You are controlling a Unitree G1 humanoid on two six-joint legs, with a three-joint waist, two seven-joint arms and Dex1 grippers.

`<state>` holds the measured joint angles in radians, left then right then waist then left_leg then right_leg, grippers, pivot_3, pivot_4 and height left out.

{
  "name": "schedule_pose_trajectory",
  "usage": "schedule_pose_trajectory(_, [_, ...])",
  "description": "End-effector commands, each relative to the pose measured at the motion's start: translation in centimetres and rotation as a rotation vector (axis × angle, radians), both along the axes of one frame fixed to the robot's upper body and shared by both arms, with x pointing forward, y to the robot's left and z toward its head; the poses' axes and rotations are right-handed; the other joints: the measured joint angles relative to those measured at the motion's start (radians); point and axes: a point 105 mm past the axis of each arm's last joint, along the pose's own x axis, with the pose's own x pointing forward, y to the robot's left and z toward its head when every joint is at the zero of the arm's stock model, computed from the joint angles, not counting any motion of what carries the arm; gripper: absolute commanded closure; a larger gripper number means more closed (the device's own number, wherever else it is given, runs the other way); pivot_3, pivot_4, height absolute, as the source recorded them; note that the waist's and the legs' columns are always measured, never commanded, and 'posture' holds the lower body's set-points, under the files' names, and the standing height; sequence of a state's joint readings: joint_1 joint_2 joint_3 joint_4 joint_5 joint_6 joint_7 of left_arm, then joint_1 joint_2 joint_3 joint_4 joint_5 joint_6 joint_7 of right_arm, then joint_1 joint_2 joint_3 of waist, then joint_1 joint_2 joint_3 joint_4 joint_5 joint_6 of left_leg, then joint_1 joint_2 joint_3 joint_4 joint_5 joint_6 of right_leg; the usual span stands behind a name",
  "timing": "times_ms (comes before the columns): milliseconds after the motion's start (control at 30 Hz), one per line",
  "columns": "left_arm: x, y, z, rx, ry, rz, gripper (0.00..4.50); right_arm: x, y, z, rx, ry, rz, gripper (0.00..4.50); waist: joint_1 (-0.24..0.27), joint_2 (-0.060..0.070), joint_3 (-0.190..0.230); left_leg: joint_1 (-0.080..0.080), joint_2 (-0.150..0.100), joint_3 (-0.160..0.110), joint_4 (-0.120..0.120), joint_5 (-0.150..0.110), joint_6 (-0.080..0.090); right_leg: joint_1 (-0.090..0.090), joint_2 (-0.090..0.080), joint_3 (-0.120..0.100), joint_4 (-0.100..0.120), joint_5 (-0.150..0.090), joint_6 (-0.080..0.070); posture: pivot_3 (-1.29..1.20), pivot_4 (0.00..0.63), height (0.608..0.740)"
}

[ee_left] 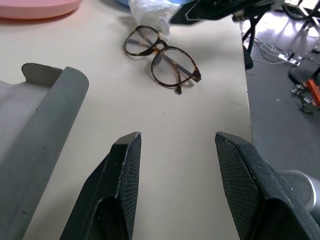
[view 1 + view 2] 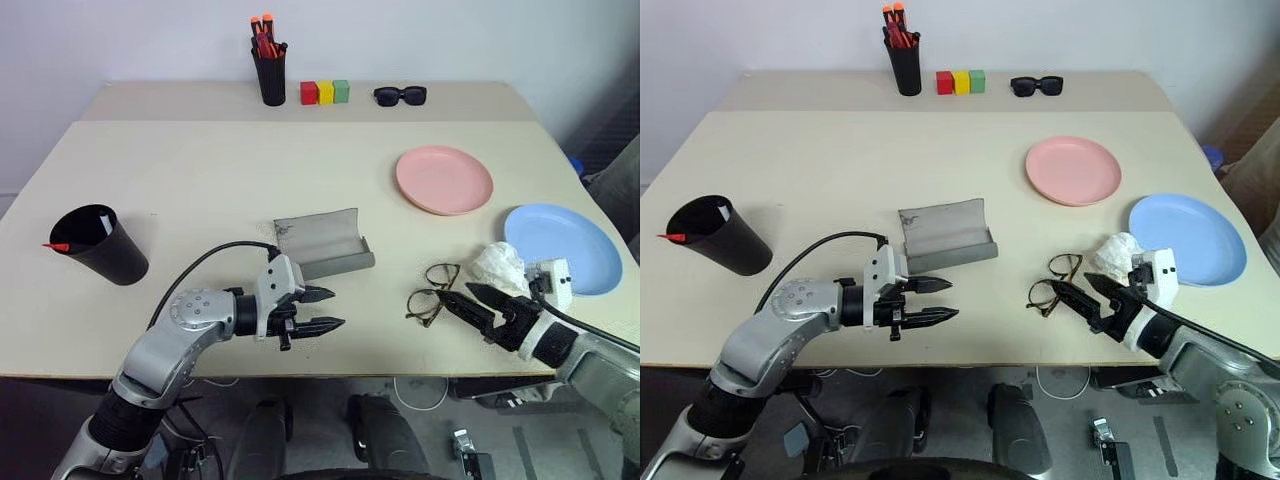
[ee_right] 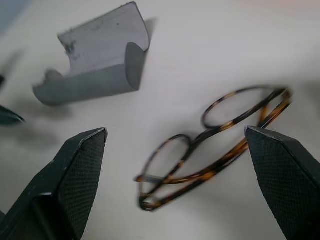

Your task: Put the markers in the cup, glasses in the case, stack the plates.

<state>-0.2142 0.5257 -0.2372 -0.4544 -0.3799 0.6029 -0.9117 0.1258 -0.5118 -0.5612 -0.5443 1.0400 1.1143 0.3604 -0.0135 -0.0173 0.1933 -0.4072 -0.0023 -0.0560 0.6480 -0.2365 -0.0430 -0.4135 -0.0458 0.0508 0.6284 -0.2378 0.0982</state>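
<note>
Far left on the table (image 2: 200,180): black cup (image 2: 100,245) w/ both markers in it — white one (image 2: 104,222) inside, red-orange one (image 2: 56,246) sticking out over the rim. That part looks done.

Back edge, left to right: black pen holder (image 2: 270,68) w/ orange-capped pens, 3 coloured blocks (image 2: 325,92), black sunglasses (image 2: 400,95). None are task items.

Left gripper (image 2: 322,309) hangs just past the near end of the grey case (image 2: 320,243), fingers partway apart, nothing between them. Case lies open, felt inside facing up, near table centre.

Glasses (image 2: 432,292) sit folded shut on the table btwn case and right gripper (image 2: 468,300), close to the near edge. Right fingers spread wide, empty, tips just beside the frame; in the right wrist view the frame lies btwn the two fingers (image 3: 75,175). Crumpled white tissue (image 2: 500,265) sits to the right of the glasses, touching or nearly so.

Pink plate (image 2: 444,179) and blue plate (image 2: 562,246) are apart, not stacked.

Risks, as I judge them:
- Thin tortoiseshell frame flat on table, so fingers may slide over it or pinch a lens rather than the rim.
- Glasses near the table edge; a nudge toward the robot could drop them.
- Tissue may get caught in the grab.
- Case is loose and light: may skid or tip when glasses go in, unless the left gripper steadies it.
</note>
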Motion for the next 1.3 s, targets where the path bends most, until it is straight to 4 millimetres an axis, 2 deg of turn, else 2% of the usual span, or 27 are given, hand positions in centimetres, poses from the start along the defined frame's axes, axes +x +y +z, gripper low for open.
schedule_pose_trajectory(33, [-0.4, -0.8, 0.7, -0.011, -0.026, -0.031, 2.14, 0.4, 0.2, 0.0, 0.099, 0.034, -0.072, 0.00, 0.000, 0.000, 0.000, 0.000, 0.000, 0.000, 0.000, 0.000, 0.000, 0.000, 0.000, 0.000, 0.000, 0.000, 0.000, 0.00, 0.150, 0.740])
schedule_pose_trajectory(400, [-0.3, -0.5, 0.5, -0.002, -0.037, -0.008, 2.14, 1.8, 1.3, -1.2, 0.181, 0.120, -0.146, 0.00, -0.001, 0.001, 0.000, -0.001, 0.000, 0.000, -0.001, 0.000, 0.000, -0.001, 0.000, 0.000, -0.001, 0.000, 0.000, 0.00, 0.150, 0.740])
schedule_pose_trajectory(500, [-0.2, -0.2, 0.5, 0.002, -0.039, 0.007, 2.07, 1.7, 1.4, -1.3, 0.187, 0.132, -0.141, 0.87, -0.001, 0.001, 0.000, -0.001, 0.001, 0.000, -0.001, 0.000, 0.000, -0.001, 0.000, 0.000, -0.001, 0.000, 0.000, 0.00, 0.150, 0.740])
schedule_pose_trajectory(600, [-0.1, 0.1, 0.4, 0.004, -0.039, 0.019, 2.07, 1.7, 1.3, -1.3, 0.194, 0.138, -0.146, 2.30, -0.001, 0.001, 0.000, -0.001, 0.001, 0.000, -0.001, 0.000, 0.000, -0.001, 0.000, 0.000, -0.001, 0.000, 0.000, 0.00, 0.150, 0.740])
schedule_pose_trajectory(733, [0.0, 0.3, 0.3, 0.006, -0.038, 0.025, 2.07, 1.7, 1.2, -1.2, 0.197, 0.140, -0.150, 4.45, -0.001, 0.001, 0.000, -0.001, 0.002, 0.000, -0.001, 0.000, 0.000, -0.001, 0.000, 0.000, -0.001, 0.000, 0.000, 0.00, 0.150, 0.740])
schedule_pose_trajectory(933, [0.1, 0.4, 0.3, 0.003, -0.034, 0.035, 2.07, 1.7, 1.1, -0.9, 0.172, 0.124, -0.151, 4.45, -0.001, 0.001, 0.000, -0.001, 0.002, 0.000, -0.001, 0.000, 0.000, -0.001, -0.001, 0.000, -0.003, -0.001, 0.000, 0.00, 0.150, 0.740])
schedule_pose_trajectory(1033, [0.3, 0.7, 0.2, 0.003, -0.032, 0.052, 2.07, 1.9, 1.3, -0.4, 0.073, 0.089, -0.112, 4.45, -0.001, 0.001, 0.000, -0.002, 0.002, 0.000, -0.001, 0.000, 0.000, -0.001, -0.001, 0.000, -0.003, -0.001, 0.000, 0.00, 0.150, 0.740])
schedule_pose_trajectory(1100, [0.7, 1.2, 0.2, 0.006, -0.034, 0.078, 2.07, 2.0, 2.0, 0.3, -0.055, 0.043, -0.022, 4.45, -0.001, 0.002, 0.000, -0.002, 0.002, 0.001, -0.001, 0.000, 0.001, -0.001, -0.001, 0.000, -0.004, -0.001, 0.000, 0.00, 0.150, 0.740])
schedule_pose_trajectory(1200, [1.6, 2.8, 0.1, 0.010, -0.027, 0.162, 2.07, 2.7, 5.3, 3.1, -0.322, -0.158, 0.269, 4.45, -0.008, 0.004, 0.001, -0.002, 0.002, 0.003, -0.001, -0.001, 0.001, -0.002, -0.001, 0.001, -0.005, -0.002, 0.002, 0.00, 0.150, 0.740])
schedule_pose_trajectory(1300, [1.9, 3.7, 0.0, 0.017, -0.026, 0.200, 2.07, 3.6, 6.7, 5.1, -0.405, -0.280, 0.409, 4.45, -0.004, 0.004, 0.001, -0.001, 0.002, 0.003, -0.003, -0.001, 0.001, -0.004, 0.000, 0.000, -0.005, -0.002, 0.002, 0.00, 0.150, 0.740])
